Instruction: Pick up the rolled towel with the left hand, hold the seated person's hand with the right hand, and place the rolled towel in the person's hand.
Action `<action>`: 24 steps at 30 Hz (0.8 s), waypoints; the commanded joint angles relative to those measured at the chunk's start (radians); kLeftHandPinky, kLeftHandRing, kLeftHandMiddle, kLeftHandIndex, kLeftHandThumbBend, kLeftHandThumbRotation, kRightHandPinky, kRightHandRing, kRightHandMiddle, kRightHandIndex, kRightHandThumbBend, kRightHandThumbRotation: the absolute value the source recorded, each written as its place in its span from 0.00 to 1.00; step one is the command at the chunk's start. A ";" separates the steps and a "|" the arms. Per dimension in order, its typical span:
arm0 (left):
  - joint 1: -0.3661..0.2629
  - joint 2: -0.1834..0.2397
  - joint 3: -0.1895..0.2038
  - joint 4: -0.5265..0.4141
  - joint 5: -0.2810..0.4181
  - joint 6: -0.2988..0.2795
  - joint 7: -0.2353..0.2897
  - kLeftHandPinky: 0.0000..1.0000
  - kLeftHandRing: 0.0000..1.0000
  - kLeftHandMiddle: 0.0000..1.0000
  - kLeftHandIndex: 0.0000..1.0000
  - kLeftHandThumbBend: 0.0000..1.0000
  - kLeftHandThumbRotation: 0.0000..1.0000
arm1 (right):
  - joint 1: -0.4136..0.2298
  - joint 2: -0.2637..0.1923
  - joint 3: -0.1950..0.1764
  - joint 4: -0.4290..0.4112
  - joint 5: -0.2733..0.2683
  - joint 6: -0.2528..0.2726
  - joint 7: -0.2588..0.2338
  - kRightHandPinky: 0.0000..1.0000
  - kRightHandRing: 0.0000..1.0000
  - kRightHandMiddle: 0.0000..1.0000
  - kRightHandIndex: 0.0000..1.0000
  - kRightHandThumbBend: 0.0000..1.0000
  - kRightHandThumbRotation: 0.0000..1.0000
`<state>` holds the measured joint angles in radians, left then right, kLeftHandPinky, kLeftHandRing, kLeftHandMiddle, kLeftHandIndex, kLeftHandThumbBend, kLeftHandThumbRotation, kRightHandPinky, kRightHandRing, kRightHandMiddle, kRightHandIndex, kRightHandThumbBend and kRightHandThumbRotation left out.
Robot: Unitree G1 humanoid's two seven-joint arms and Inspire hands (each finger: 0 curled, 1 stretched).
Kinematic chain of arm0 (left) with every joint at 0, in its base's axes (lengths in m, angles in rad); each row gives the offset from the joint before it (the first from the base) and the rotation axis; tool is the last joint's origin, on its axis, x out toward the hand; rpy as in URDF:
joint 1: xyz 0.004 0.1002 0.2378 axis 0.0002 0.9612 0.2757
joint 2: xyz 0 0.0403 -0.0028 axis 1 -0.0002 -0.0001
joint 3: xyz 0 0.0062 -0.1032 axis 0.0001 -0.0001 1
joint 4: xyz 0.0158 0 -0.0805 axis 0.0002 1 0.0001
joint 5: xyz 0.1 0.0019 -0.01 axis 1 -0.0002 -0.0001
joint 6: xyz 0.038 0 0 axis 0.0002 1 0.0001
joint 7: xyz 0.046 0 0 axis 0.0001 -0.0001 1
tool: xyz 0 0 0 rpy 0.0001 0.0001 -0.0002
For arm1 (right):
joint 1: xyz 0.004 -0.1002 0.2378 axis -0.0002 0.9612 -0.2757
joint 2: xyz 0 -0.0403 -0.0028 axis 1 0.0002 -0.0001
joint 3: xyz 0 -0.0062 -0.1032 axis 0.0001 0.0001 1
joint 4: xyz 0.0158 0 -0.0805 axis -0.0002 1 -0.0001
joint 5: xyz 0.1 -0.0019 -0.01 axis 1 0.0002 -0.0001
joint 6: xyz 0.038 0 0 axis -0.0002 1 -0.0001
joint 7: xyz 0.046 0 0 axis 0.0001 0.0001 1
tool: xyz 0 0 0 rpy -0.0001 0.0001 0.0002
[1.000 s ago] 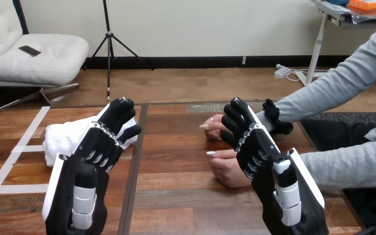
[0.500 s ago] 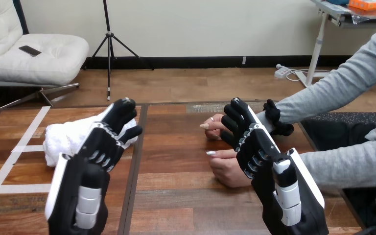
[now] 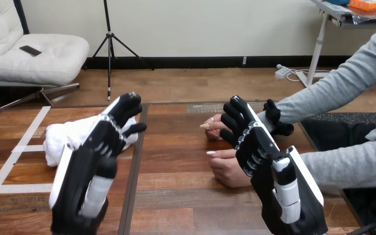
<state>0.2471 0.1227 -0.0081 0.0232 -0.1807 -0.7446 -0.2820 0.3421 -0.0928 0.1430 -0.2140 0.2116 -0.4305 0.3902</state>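
Head view: the table is split by a dark seam running away from the robot, and everything here is placed from that line. The rolled towel lies on the wood left of the seam, its long axis crosswise to it, one end close to the seam and the other well out to the left. The left hand is raised just left of the seam, its palm turned toward the seam, fingers straight and spread, holding nothing. Its fingertips cover the towel's seam-side end, so most of the roll sits beyond the hand and off to its left. I judge the grasp calls for the hand to shift away from the seam and come down across the roll's width rather than along it.

Right of the seam, the right hand is raised in front of the person's wrists: the nearer hand rests on the table on its seam side, the farther hand pokes out beyond it. The right hand is open, not closed on that farther wrist. The left hand is plainly the nearer one to the towel
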 commanded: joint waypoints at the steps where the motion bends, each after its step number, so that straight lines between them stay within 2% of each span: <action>1: -0.120 0.018 0.030 0.038 0.030 0.001 0.010 0.78 0.88 0.88 0.86 0.81 0.91 | -0.072 0.006 -0.007 0.018 0.010 -0.016 0.004 1.00 1.00 0.99 0.99 0.80 1.00; 7: -0.183 0.030 0.048 0.087 0.041 0.013 0.010 0.78 0.87 0.87 0.84 0.82 0.89 | -0.084 0.007 -0.006 0.031 0.012 -0.022 0.007 1.00 1.00 0.99 0.99 0.80 1.00; 16: -0.284 0.057 0.062 0.184 0.015 0.011 -0.024 0.81 0.89 0.89 0.86 0.80 0.88 | -0.094 0.010 -0.007 0.037 -0.001 -0.023 -0.001 1.00 1.00 0.99 0.99 0.80 1.00; 24: -0.379 0.071 0.084 0.265 0.061 0.024 -0.004 0.83 0.90 0.90 0.86 0.81 0.89 | -0.103 0.013 -0.008 0.043 -0.005 -0.026 -0.004 1.00 1.00 0.98 0.99 0.82 1.00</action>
<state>-0.0164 0.1703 0.0566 0.2378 -0.1443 -0.7265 -0.2998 0.3080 -0.0883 0.1429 -0.1706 0.2002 -0.4315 0.3890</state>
